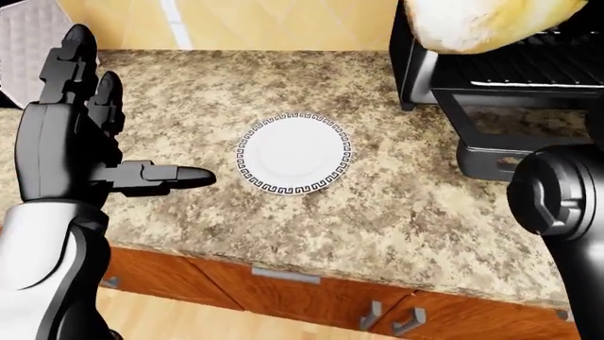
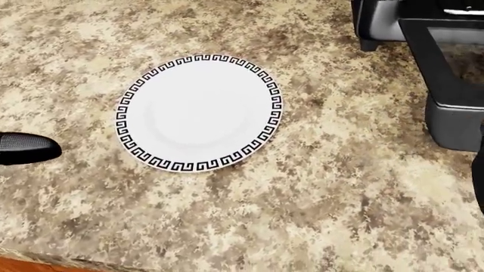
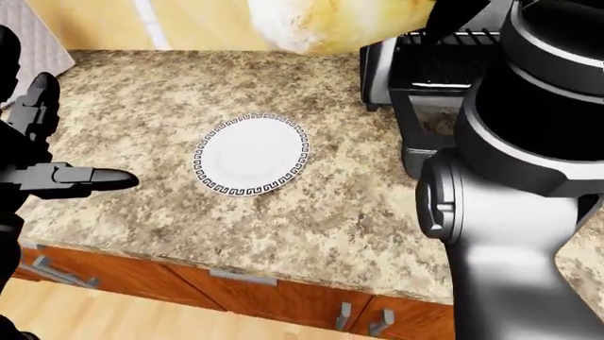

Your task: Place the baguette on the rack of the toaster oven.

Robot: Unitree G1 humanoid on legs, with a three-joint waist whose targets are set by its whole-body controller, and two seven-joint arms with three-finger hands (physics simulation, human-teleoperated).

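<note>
The pale golden baguette (image 3: 331,21) hangs high and close to the camera, cut off by the top edge in both eye views. A dark part of my right hand (image 3: 451,15) overlaps its right end, and the fingers barely show. My right arm (image 3: 519,163) fills the right-eye view's right side. The black toaster oven (image 1: 500,71) stands at the upper right with its door (image 1: 519,120) folded down and its wire rack (image 1: 538,67) showing. At the left, my left hand (image 1: 132,113) is open with the thumb pointing right. The white plate (image 2: 198,112) with a black key border is empty.
The speckled granite counter (image 2: 318,198) carries the plate and the oven. Wooden cabinet fronts with metal handles (image 1: 283,283) run below its near edge. A pale wall (image 1: 264,21) rises beyond the counter, and a grey quilted object (image 1: 23,49) sits at the upper left.
</note>
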